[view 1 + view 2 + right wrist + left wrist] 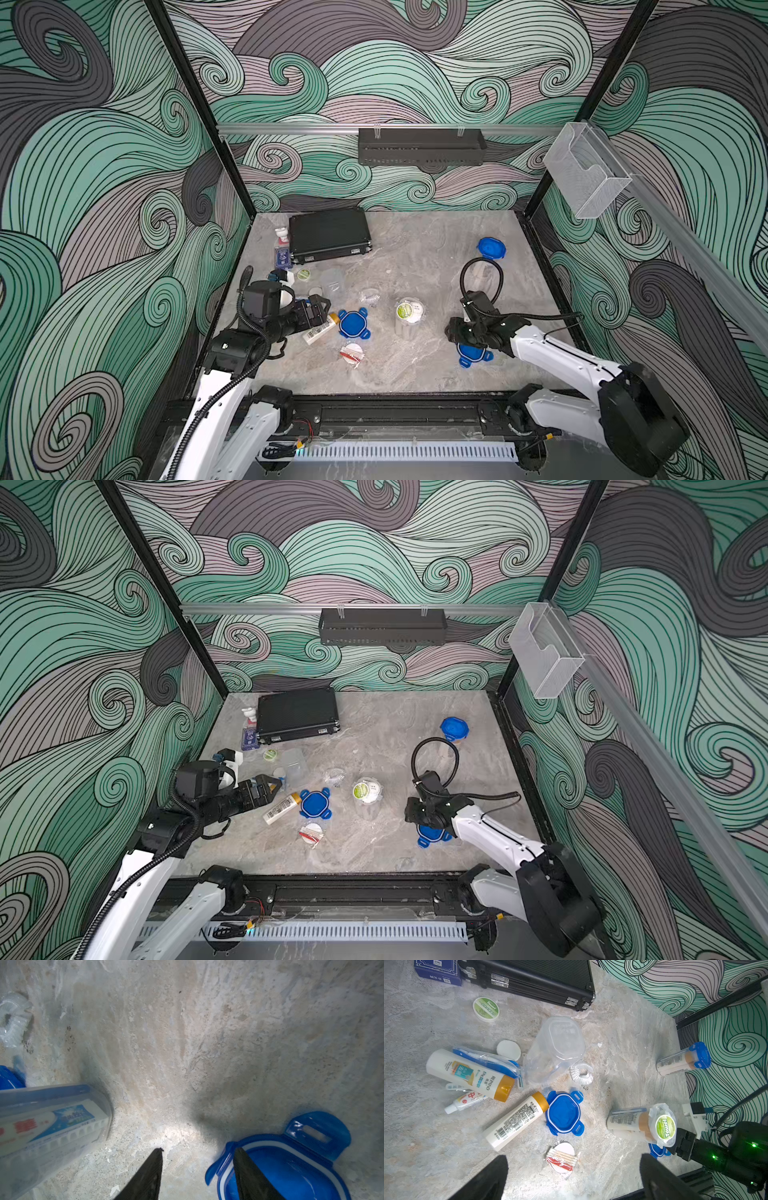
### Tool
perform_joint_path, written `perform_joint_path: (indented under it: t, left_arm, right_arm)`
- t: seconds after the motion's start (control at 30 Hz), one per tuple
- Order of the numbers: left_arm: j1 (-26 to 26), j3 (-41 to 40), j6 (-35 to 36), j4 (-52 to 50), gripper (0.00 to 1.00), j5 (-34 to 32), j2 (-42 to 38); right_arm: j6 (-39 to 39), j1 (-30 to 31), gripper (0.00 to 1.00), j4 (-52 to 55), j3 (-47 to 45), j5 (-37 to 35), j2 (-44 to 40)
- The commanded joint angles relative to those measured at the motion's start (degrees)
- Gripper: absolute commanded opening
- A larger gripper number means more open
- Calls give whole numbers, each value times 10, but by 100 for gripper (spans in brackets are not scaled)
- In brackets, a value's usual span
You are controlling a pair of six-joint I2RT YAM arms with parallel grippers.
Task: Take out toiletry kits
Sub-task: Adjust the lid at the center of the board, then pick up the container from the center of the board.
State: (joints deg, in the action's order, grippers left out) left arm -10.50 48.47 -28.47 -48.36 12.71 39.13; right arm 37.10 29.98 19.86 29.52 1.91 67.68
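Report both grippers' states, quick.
Left gripper: open wide, empty.
Right gripper: open, jaws straddling the rim of the blue lid, not clamped on it.

Swirling waves of teal, mauve and grey, all black-lined, cover the walls (pixel 374 62). The table (pixel 415 249) is marbled grey and beige. There's a black ribbed case (pixel 328 232) and a dark blue box (pixel 438 970). Here's a white bottle (pixel 467 1072) with an orange-gold cap and a teal-and-yellow label. The second bottle (pixel 517 1120) has the same white and gold, plus a black barcode. The pouch (pixel 488 1059) is blue-edged, and the white toothpaste tube (pixel 467 1101) carries red characters. The round packet (pixel 485 1008) is green and white. One blue lid (pixel 564 1113) is bright and white-rimmed, and another blue lid (pixel 291 1167) matches it. The swab packet (pixel 562 1157) is red and white.
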Motion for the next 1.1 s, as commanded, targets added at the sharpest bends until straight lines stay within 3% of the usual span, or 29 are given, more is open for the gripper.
perform_joint_path:
  t: [0.0, 0.6, 0.83, 0.97, 1.07]
  left_arm:
    - [3, -1, 8, 4, 99, 4, -4]
    - [3, -3, 8, 5, 99, 5, 1]
    - [3, -3, 11, 8, 99, 12, 2]
    - [3, -5, 12, 9, 99, 15, 2]
    - [3, -6, 12, 11, 98, 16, 2]
  right_arm:
    - [16, -3, 59, 3, -11, -37, -7]
    - [9, -6, 59, -67, 19, 47, 50]
    - [-103, -30, 70, -115, 27, 91, 2]
    - [-202, -33, 75, -236, -55, 133, -80]
    - [-226, -31, 76, -343, -124, 200, -120]
